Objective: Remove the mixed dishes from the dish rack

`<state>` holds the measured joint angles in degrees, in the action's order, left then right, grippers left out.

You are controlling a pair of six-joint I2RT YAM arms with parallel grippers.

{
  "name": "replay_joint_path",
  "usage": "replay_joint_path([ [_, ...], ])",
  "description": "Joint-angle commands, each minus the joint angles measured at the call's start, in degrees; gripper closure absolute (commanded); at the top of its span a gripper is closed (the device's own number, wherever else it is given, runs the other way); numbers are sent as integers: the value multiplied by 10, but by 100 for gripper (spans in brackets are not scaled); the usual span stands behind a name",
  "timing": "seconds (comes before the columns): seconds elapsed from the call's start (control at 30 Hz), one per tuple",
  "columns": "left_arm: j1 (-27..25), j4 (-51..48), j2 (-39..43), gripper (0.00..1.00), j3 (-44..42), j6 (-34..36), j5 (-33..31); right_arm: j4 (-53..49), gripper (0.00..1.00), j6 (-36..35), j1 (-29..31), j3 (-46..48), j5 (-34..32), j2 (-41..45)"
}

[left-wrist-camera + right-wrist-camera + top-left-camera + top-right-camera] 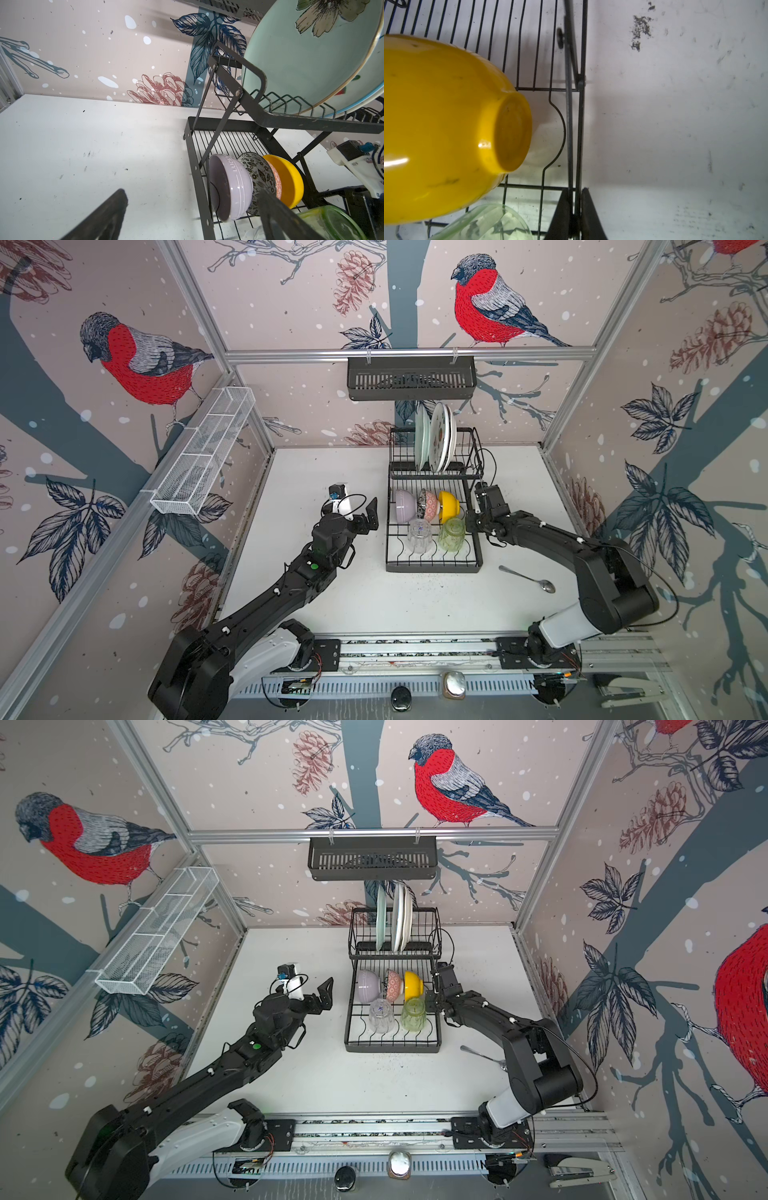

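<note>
So right now I'm pinning the dish rack down with the right gripper. Its claw is pressed together on the thin wire rail running along the rack's right edge, just beside the yellow bowl. I reckon that's what's stopping the whole thing skating across the table once something gets tugged. The left gripper is hovering just off the rack's left side, claw spread wide and carrying nothing. It's sitting about level with the lilac bowl, and I'm guessing that's the first grab since it's the outermost one on that side. The rack itself is sitting toward the back middle of the table, and by the look of it nothing's come out yet. It's a black wire two-tier job. The raised back tier is holding a pale green plate, a patterned white plate and a plain white plate, all on edge in the slots. Below, the lilac, pink-patterned bowl and yellow bowls are leaning on their sides in a row, with a clear glass and a green glass in front of them. A metal spoon is lying on the table off to the right, well clear of the rack, and I'm ignoring it.
</note>
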<state>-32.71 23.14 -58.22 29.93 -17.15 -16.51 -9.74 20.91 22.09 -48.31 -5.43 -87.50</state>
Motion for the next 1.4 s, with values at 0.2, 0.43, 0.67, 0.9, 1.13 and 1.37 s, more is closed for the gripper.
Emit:
replay_joint_path([
  [0.2,0,8,-12,2,6,-7,12,-62,64,70,-4,-21,12,53],
  [0.43,0,2,-13,2,6,-12,22,-72,50,80,-9,-21,16,67],
  [0.67,1,13,-28,2,5,-11,16,-64,40,106,-9,20,36,133],
  [0.9,1,-20,-65,2,48,0,-4,-74,33,137,-8,49,95,205],
  [1.13,0,-6,-36,2,32,-40,15,-71,27,165,8,52,140,250],
  [1.37,1,-29,-10,2,18,-58,11,-49,22,198,79,82,100,278],
])
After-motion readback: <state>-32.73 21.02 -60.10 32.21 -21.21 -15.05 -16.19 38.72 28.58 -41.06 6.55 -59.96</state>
